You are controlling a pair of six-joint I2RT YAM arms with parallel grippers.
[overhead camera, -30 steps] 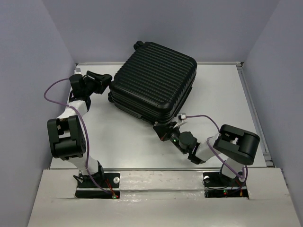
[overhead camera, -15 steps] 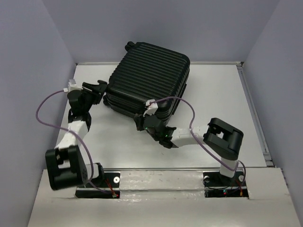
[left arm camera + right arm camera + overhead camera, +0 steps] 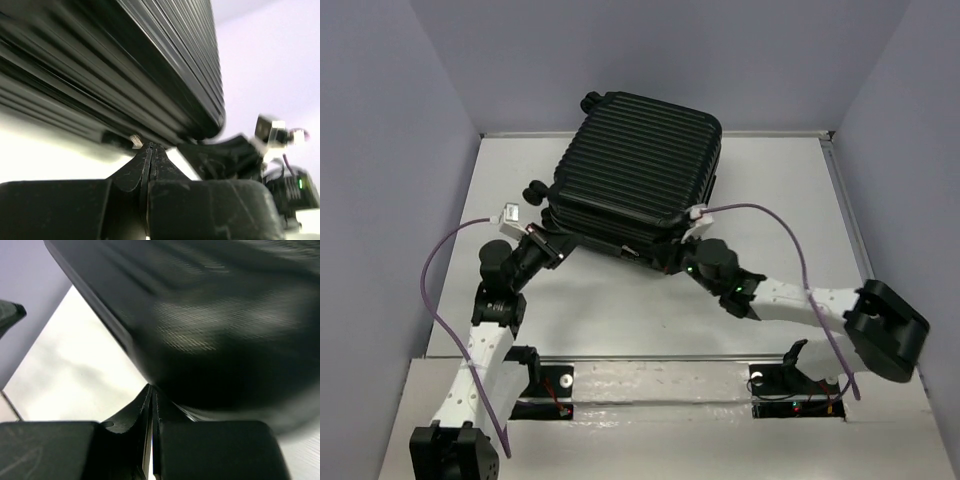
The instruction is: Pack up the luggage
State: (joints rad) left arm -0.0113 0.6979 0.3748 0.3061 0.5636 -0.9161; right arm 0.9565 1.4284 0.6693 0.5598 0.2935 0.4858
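The luggage (image 3: 640, 165) is a black ribbed hard-shell suitcase lying closed at the back middle of the white table (image 3: 780, 200). My left gripper (image 3: 552, 247) is shut, its tips at the suitcase's near-left edge. In the left wrist view the left gripper (image 3: 150, 146) points at the seam under the shell (image 3: 125, 60), with a small silver zipper pull (image 3: 134, 141) just left of the tips and nothing between the fingers. My right gripper (image 3: 676, 262) is shut at the near-right corner. In the right wrist view the right gripper (image 3: 151, 388) sits right under the curved shell (image 3: 210, 315).
Pale purple walls (image 3: 390, 150) enclose the table on three sides. A raised rim (image 3: 848, 220) runs along the table's right edge. The right arm's wrist (image 3: 270, 150) shows close by in the left wrist view. Both arms' purple cables (image 3: 770, 212) loop over the table.
The left arm has swung from the suitcase's left side to its near edge and its gripper has shut. The right gripper slid right along the near edge. The suitcase shifted left.
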